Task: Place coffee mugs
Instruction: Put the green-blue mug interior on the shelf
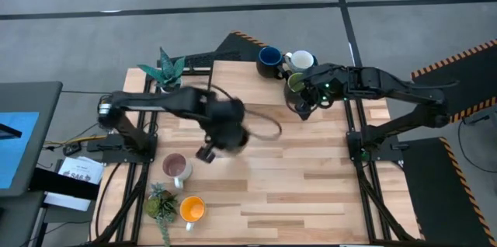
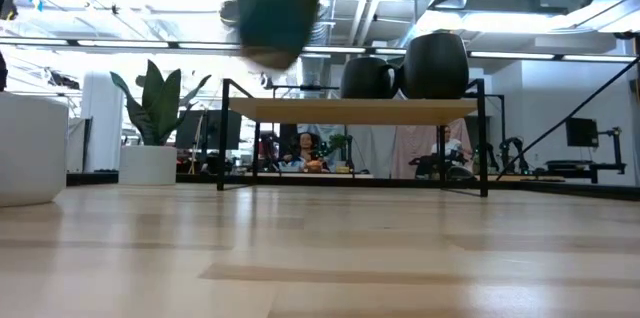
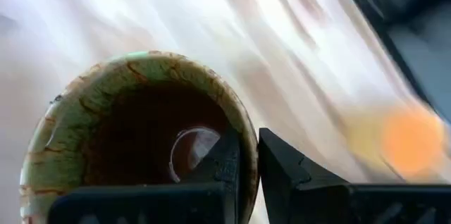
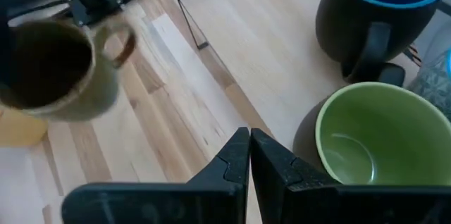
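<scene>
My left gripper (image 1: 221, 134) is over the middle of the table, shut on the brown mug (image 3: 134, 132), which also shows in the right wrist view as the brown mug (image 4: 60, 69). My right gripper (image 4: 250, 146) is shut and stands just beside the green mug (image 4: 377, 136) at the table's far right, touching nothing. The dark blue mug (image 1: 269, 59) and the white mug (image 1: 301, 60) stand behind the green mug (image 1: 297, 82). The pale pink mug (image 1: 175, 165) and the orange mug (image 1: 192, 210) stand near the table's near left. My left gripper pinches the brown mug's rim (image 3: 245, 129) with one finger (image 3: 224, 164) inside the cup and the other finger (image 3: 282, 171) outside the wall. The mug is lifted clear of the table, as the low view shows the brown mug (image 2: 280, 8) up in the air, and its handle (image 4: 116, 41) sticks out sideways.
A spiky teal plant (image 1: 165, 68) stands at the far left corner and a small bushy green plant (image 1: 161, 200) by the orange mug. Bare wood (image 1: 311, 177) spreads across the middle and near right of the table.
</scene>
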Tool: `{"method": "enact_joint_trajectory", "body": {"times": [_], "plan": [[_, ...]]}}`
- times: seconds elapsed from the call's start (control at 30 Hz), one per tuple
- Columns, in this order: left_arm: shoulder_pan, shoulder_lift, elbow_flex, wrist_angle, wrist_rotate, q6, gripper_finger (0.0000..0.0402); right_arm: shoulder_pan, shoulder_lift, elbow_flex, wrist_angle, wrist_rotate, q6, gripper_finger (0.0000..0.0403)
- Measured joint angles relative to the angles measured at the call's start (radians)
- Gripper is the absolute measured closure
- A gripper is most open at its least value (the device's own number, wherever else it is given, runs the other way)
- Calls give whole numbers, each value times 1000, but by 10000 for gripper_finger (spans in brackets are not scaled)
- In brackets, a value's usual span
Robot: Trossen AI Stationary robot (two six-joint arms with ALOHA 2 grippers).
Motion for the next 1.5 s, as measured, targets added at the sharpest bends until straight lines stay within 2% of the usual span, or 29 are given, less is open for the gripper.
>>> {"method": "enact_joint_trajectory", "body": {"times": [0.17,0.23,0.33,0.53,0.63,0.9,1.13,1.3,1.5], "plan": [[28,-108,3,210,-335,2,390,-14,-23,0,0,1,3,361],[53,-111,3,296,-405,49,390,-25,-24,0,1,2,3,361],[116,-87,5,350,-397,85,390,-41,-24,0,3,2,2,361],[246,30,-2,400,-255,84,390,-74,-24,0,12,2,-21,361],[283,67,0,444,-238,86,390,-88,-24,0,17,2,-23,361],[322,103,2,532,-220,96,390,-106,-24,0,23,2,-46,361],[334,121,2,524,-171,94,390,-105,-23,0,23,2,-49,361],[334,120,2,524,-175,104,389,-105,-23,0,24,2,-49,361],[337,124,2,532,-184,117,358,-105,-23,0,30,2,-45,361]]}}
